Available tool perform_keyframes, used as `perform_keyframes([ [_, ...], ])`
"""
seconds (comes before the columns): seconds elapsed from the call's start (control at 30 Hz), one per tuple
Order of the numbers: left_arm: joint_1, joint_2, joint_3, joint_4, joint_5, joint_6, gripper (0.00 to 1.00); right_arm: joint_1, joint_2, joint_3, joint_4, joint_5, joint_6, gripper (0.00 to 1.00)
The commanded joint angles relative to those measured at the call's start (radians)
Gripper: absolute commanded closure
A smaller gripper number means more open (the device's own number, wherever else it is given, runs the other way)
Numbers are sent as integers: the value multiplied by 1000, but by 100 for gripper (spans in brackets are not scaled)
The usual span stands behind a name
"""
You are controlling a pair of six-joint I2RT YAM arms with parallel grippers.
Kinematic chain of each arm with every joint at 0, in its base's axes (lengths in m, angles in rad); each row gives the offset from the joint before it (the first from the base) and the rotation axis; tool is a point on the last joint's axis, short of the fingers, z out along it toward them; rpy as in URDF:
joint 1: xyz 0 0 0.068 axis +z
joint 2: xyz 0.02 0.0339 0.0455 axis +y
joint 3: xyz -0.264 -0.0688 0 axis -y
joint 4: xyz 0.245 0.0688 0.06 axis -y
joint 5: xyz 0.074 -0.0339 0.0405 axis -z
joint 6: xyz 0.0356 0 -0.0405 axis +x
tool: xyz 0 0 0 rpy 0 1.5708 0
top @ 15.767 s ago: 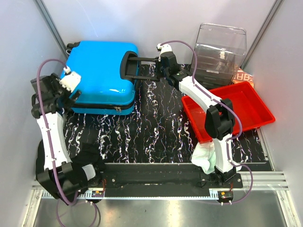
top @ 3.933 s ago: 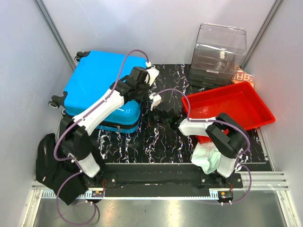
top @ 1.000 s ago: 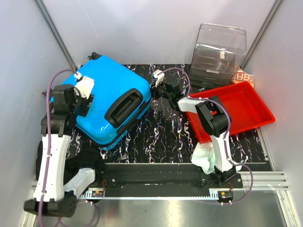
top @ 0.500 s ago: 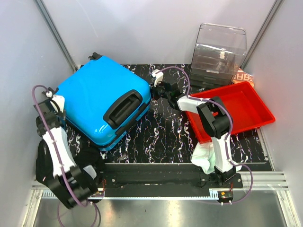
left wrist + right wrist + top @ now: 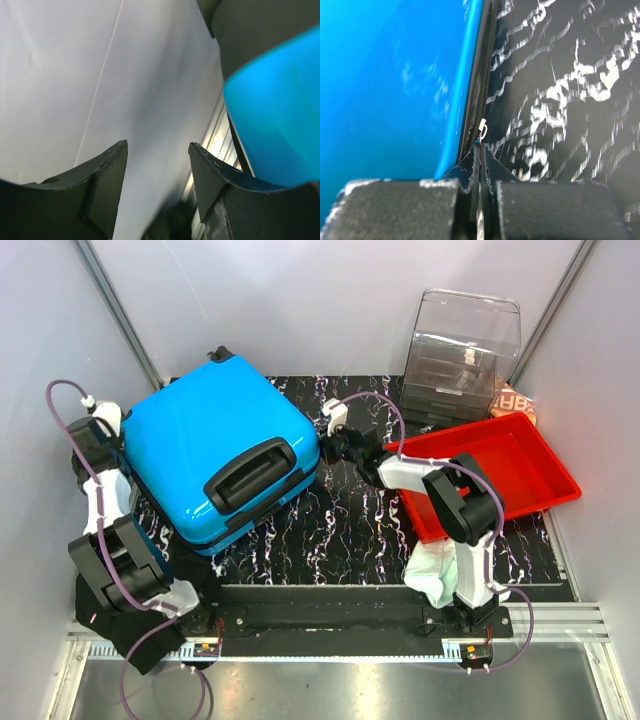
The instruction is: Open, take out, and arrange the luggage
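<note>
The luggage (image 5: pixel 210 445), a bright blue hard-shell suitcase, lies flat and skewed on the marbled black mat, its black handle (image 5: pixel 250 472) facing the front. My right gripper (image 5: pixel 338 443) sits at the suitcase's right corner. In the right wrist view that gripper (image 5: pixel 479 146) is shut on the zipper pull (image 5: pixel 482 131) along the dark zipper seam, the blue shell (image 5: pixel 390 85) to its left. My left gripper (image 5: pixel 157 150) is open with nothing between its fingers and faces the grey wall. A blue corner of the suitcase (image 5: pixel 275 130) is just to its right.
A red tray (image 5: pixel 545 465) lies on the right, with a clear plastic drawer box (image 5: pixel 465 350) behind it. Black cloth (image 5: pixel 100 585) is heaped by the left arm's base and white cloth (image 5: pixel 435 575) by the right base. Grey walls close in on both sides.
The suitcase has turned a little. My left arm has swung to the far left, beside the suitcase's left edge. The right gripper stays at the zipper corner.
</note>
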Motion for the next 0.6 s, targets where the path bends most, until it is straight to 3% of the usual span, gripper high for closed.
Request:
perform_keyframes([
  [0.0,-185,69,-24,-69,264,52,41,142,-155,-115,145,-76,61,100],
  [0.3,-404,125,16,-80,349,19,41,262,-301,-291,136,49,101,100],
  [0.57,-466,192,213,-205,470,-56,41,450,-324,-293,161,120,181,100],
])
